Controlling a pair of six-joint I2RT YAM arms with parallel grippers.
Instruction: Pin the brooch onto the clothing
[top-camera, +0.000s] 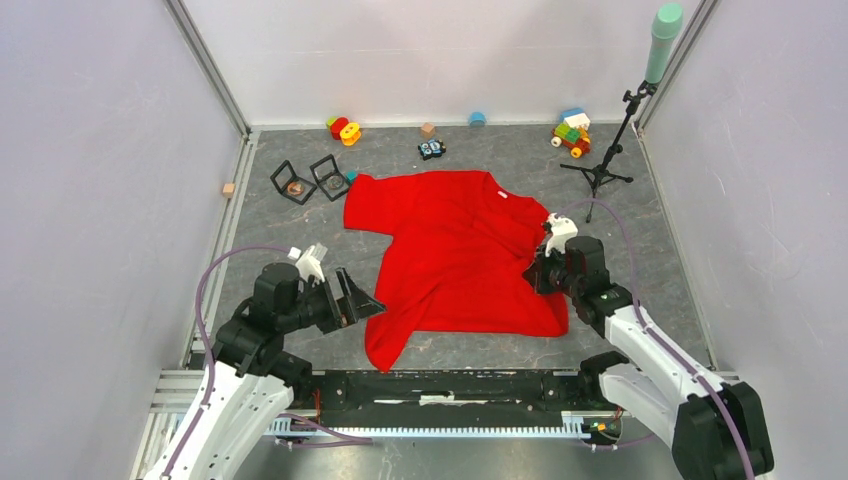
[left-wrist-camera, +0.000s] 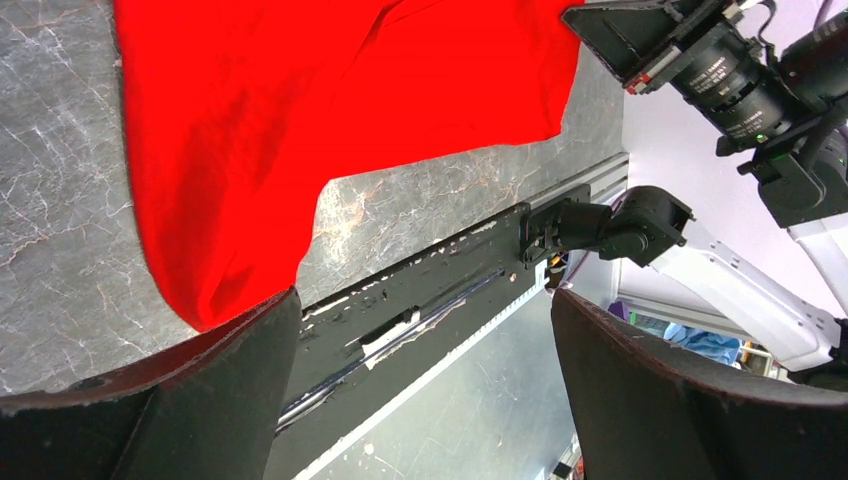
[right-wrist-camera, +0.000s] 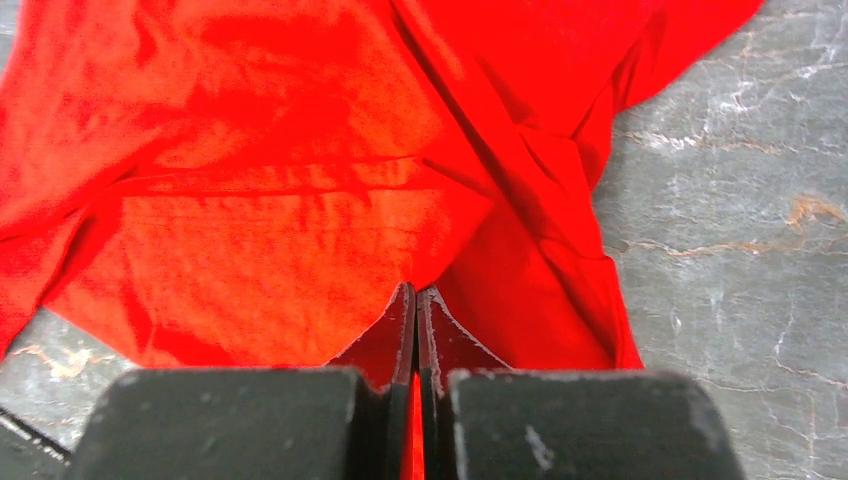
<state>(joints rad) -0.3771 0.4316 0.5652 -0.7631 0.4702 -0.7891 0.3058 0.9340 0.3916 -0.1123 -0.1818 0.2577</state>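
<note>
I see the red T-shirt (top-camera: 455, 255) lying spread on the grey counter (top-camera: 660, 260), roughly in the middle, its collar towards the far wall and its hem towards the arms. One corner of the hem reaches close to the black rail (top-camera: 450, 385) at the near edge.

My right tool (top-camera: 542, 268) sits at the shirt's right edge. In its wrist view the two fingers are pressed together at the tips (right-wrist-camera: 415, 300), with red fabric bunched around them and showing in the slit between them, so I read it as clamped on a fold of the shirt.

My left tool (top-camera: 362, 303) hangs just left of the shirt's near corner, apart from the cloth. Its fingers stand wide apart (left-wrist-camera: 420, 310) with nothing between them.

Two small black frames (top-camera: 310, 180) stand beyond the left sleeve. A tripod stand (top-camera: 600, 170) is at the far right.
</note>
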